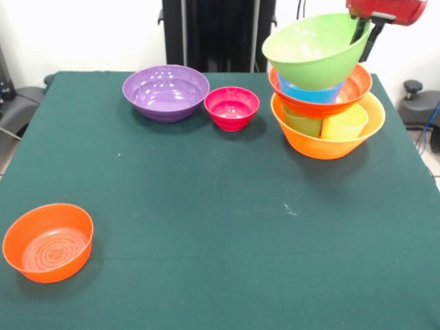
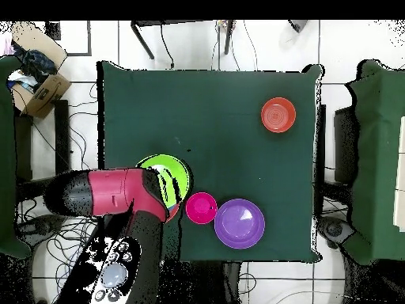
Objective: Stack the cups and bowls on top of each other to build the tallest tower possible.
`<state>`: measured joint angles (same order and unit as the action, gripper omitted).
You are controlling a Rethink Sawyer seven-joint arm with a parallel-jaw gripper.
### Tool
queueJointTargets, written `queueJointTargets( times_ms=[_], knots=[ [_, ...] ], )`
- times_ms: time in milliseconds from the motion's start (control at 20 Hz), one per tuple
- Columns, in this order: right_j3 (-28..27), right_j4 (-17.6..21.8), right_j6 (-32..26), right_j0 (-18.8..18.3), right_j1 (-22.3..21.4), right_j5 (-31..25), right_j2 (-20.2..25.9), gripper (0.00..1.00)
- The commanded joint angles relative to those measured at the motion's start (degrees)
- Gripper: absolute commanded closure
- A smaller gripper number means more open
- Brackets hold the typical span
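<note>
The tower stands at the back right of the table. Its base is the big orange bowl (image 1: pixel 323 146), which holds a green cup (image 1: pixel 302 124) and a yellow cup (image 1: pixel 345 124). On them rests the wide red-orange bowl (image 1: pixel 350 93) with the small blue bowl (image 1: pixel 309 93) in it. The big lime green bowl (image 1: pixel 313 49) sits tilted on top; it also shows in the overhead view (image 2: pixel 172 170). My gripper (image 1: pixel 364 38) is shut on its right rim. The purple cup is out of view.
A purple bowl (image 1: pixel 166 91) (image 2: pixel 239 223) and a small pink bowl (image 1: pixel 232 107) (image 2: pixel 201 207) stand side by side at the back middle of the green table (image 1: pixel 206 206). A small orange bowl (image 1: pixel 48 242) (image 2: pixel 278 115) sits at the front left. My red arm (image 2: pixel 111 192) covers the tower from above.
</note>
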<state>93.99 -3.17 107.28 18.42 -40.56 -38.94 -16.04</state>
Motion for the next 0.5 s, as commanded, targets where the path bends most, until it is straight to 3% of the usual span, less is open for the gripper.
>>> queueJointTargets(
  times_ms=[50, 500],
  knots=[
    [-1.00, 0.58, 11.59, 1.47, 4.30, -3.00, 1.20, 1.00],
    [2.22, -0.27, 9.06, 1.03, 2.08, -5.67, 2.11, 1.00]
  ],
)
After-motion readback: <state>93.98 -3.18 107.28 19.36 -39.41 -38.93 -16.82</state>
